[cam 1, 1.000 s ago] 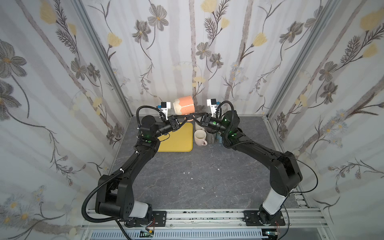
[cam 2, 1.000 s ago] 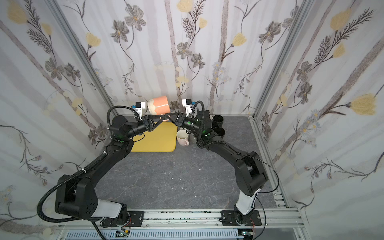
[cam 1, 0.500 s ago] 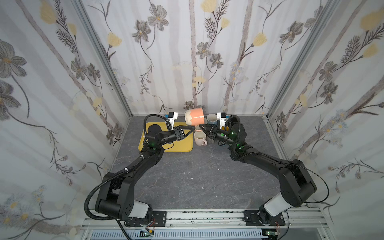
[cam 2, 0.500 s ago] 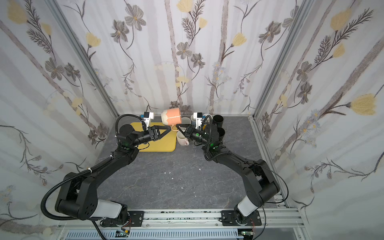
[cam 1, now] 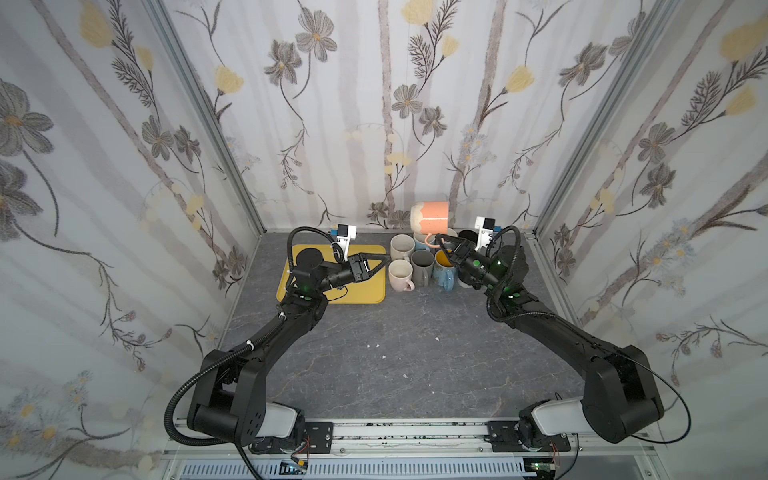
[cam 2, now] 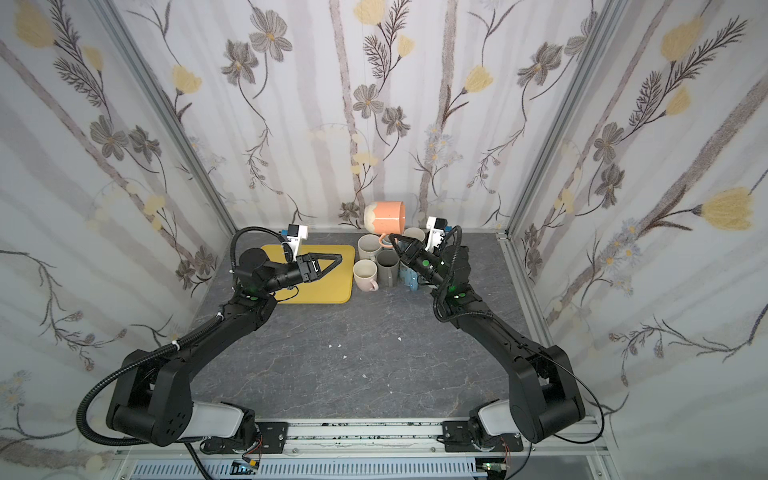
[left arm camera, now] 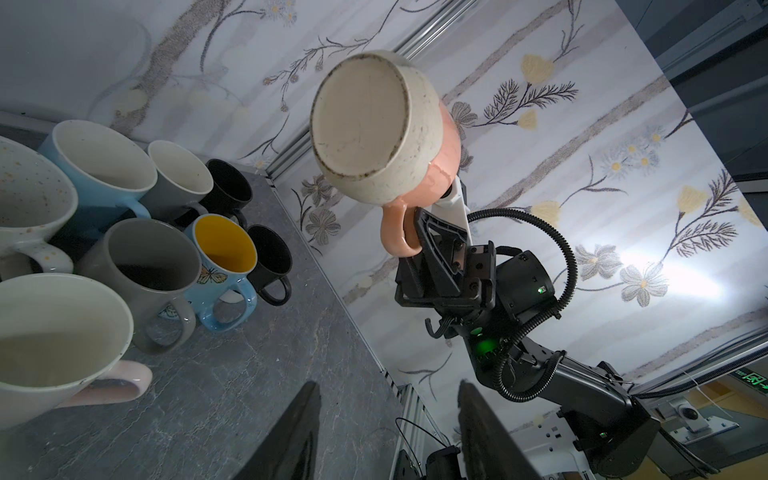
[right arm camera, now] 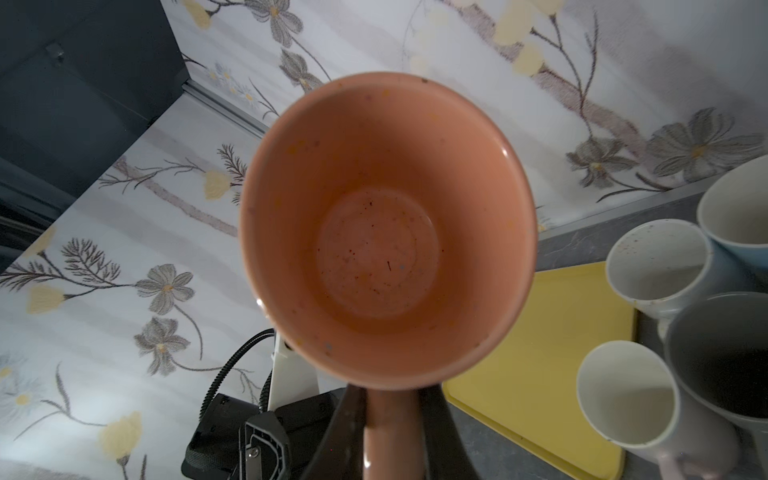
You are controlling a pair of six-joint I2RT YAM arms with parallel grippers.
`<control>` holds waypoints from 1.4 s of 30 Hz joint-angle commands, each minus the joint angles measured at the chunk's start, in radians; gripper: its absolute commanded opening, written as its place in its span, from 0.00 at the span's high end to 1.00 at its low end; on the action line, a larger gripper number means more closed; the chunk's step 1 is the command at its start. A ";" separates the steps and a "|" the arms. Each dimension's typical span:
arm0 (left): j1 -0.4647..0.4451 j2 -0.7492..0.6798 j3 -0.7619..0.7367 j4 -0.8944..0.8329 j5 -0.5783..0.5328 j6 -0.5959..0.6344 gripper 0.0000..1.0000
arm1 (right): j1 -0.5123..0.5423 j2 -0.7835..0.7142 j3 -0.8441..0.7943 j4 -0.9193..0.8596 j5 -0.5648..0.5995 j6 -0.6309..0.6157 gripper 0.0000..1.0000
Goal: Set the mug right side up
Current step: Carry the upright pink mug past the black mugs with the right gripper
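I have the peach mug (cam 1: 430, 217) up in the air at about twelve o'clock of the table (cam 1: 374, 353), hanging above the cluster of upright mugs (cam 1: 419, 259) at the back. My right gripper (cam 1: 439, 240) is clamped on the mug's handle (left arm camera: 397, 232); in the right wrist view the two jaws pinch the handle stem on either side, so that hold looks sound. The mug lies on its side: in both top views its cream base points toward nine o'clock and its mouth toward three, and the right wrist camera looks straight into the peach interior (right arm camera: 382, 232). So I judge the turn as roughly half done, neither inverted nor upright. My left gripper (cam 1: 380, 262) sits over the yellow tray (cam 1: 365, 293) at about ten o'clock, its jaws parted and holding nothing, well apart from the mug. What remains, as I read it, is to rotate the wrist until the mouth faces up, then lower the mug onto a bare patch of table and let go. The crowded mugs directly beneath worry me; a descent straight down could knock the grey mug (cam 1: 422, 266) or the yellow-lined one (left arm camera: 224, 257), so I would want to pick a free spot first.
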 commanded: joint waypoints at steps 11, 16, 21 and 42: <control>0.007 0.039 0.042 -0.035 0.000 0.060 0.48 | -0.364 -0.139 -0.126 -0.217 0.104 -0.259 1.00; 0.015 0.061 0.049 -0.027 0.008 0.060 0.48 | -0.457 -0.108 -0.142 -0.231 0.134 -0.321 1.00; 0.027 0.077 0.049 -0.026 0.011 0.060 0.48 | -0.490 -0.041 -0.117 -0.280 0.218 -0.426 1.00; 0.065 0.171 0.085 -0.009 0.013 0.062 0.49 | -0.361 0.425 0.288 -0.580 0.650 -0.769 1.00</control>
